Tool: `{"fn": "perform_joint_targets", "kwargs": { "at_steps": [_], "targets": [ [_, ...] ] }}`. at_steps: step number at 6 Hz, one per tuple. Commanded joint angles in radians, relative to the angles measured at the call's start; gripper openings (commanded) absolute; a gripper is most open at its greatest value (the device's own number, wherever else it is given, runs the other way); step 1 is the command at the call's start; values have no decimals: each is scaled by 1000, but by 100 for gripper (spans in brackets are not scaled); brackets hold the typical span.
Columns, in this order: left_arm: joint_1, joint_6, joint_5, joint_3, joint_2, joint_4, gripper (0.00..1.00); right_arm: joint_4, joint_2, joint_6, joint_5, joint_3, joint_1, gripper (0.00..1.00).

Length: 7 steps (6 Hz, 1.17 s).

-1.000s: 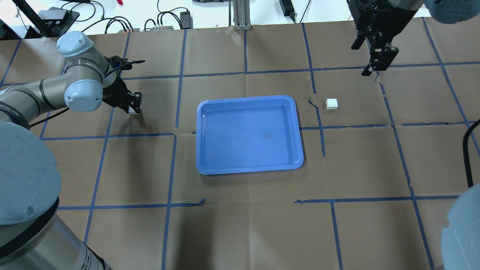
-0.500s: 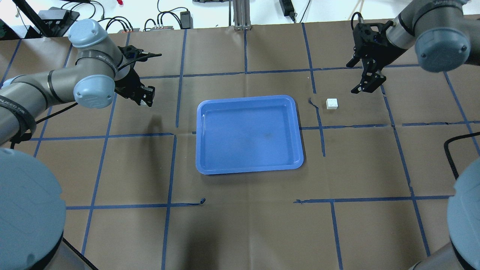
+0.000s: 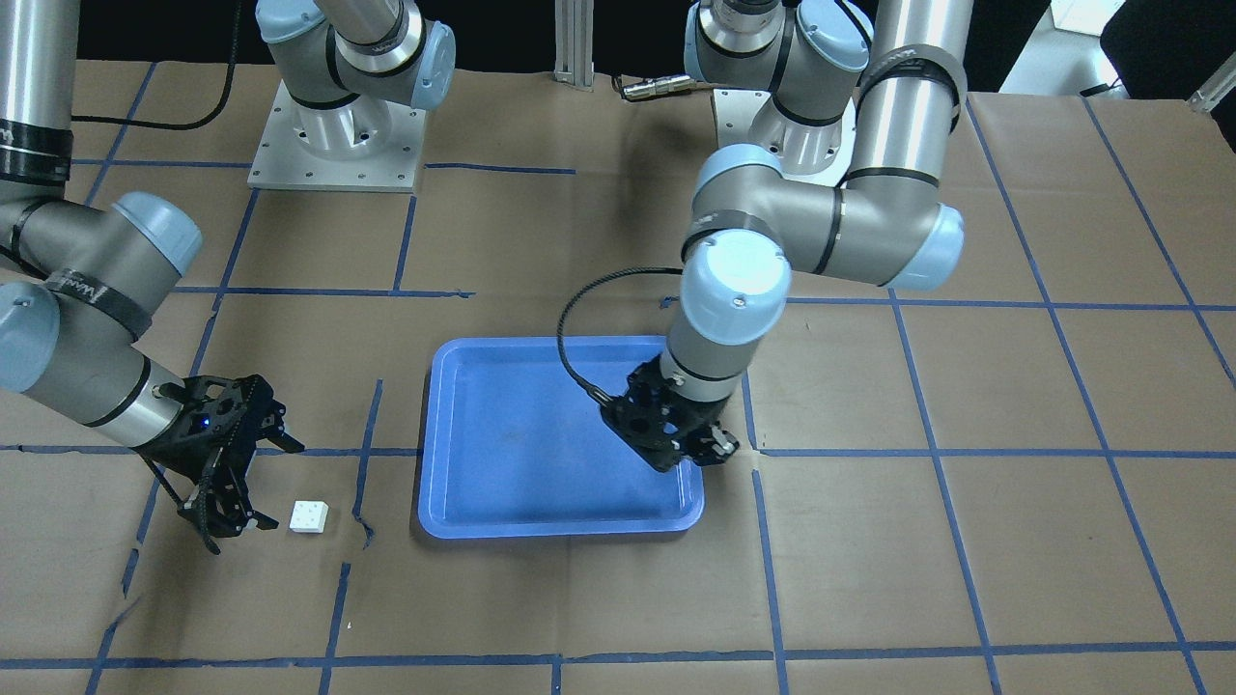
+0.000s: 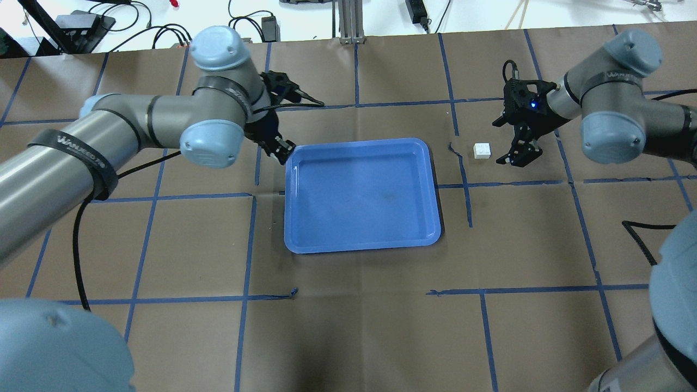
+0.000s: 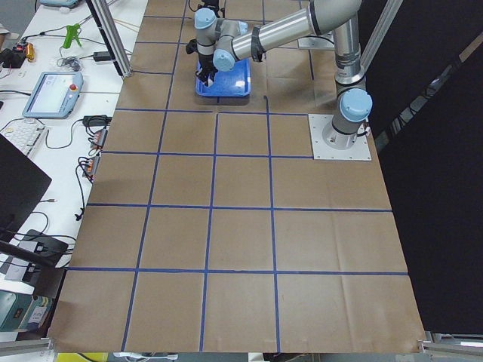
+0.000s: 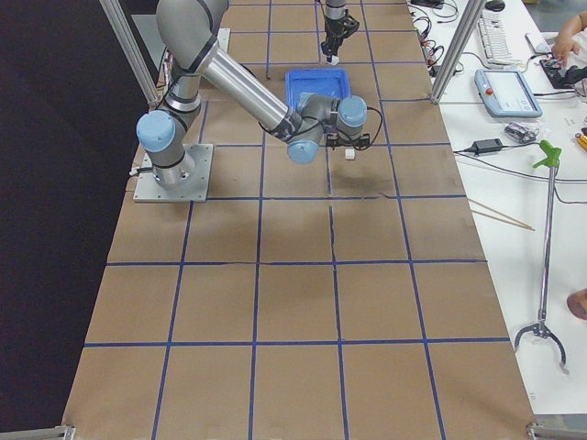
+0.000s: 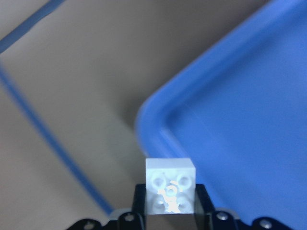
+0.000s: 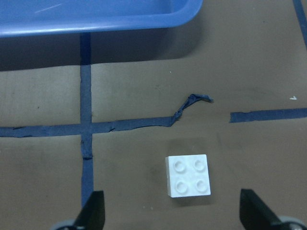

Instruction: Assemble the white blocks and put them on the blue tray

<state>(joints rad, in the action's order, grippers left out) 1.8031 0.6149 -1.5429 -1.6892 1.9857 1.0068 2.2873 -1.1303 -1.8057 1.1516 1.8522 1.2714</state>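
The blue tray (image 4: 359,142) lies at the table's middle, and nothing lies in it. My left gripper (image 4: 280,149) hangs at the tray's far left corner, shut on a white block (image 7: 170,184) held above the tray rim (image 7: 163,110). The second white block (image 4: 481,151) lies studs up on the brown paper to the right of the tray. My right gripper (image 4: 517,155) is open and low, just right of that block and apart from it. In the right wrist view the block (image 8: 188,176) sits between the spread fingers (image 8: 91,213).
Brown paper with blue tape lines covers the table. A torn tape curl (image 8: 192,103) lies between the loose block and the tray corner (image 8: 182,14). Cables and power bricks (image 4: 239,30) lie along the far edge.
My left arm swung right, carrying its block from the table's left side to the tray's far left corner. My right gripper came down from the far right to just beside the loose block.
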Motion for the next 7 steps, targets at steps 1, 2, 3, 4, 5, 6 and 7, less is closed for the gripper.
{"fn": "perform_joint_targets", "kwargs": {
  "at_steps": [1,2,3,4,5,6,7],
  "targets": [
    [119,188,9,-3,16,-8,26,53,41,-4,-16,2,-4,100],
    [124,303,10,-6,30,-8,27,64,52,-7,-12,-1,-4,100],
    [128,469,12,-6,62,-19,27,83,60,-55,-12,-2,-4,100],
    [128,541,17,-6,76,-28,27,83,66,-64,-12,-1,-3,100],
    [137,552,35,-9,78,-27,30,81,64,-64,-13,-1,-3,100],
    [143,554,35,-21,81,-40,31,81,64,-63,-26,-1,-1,98],
    [144,543,35,-29,90,-48,33,81,64,-63,-27,-1,-1,88]
  ]
}}
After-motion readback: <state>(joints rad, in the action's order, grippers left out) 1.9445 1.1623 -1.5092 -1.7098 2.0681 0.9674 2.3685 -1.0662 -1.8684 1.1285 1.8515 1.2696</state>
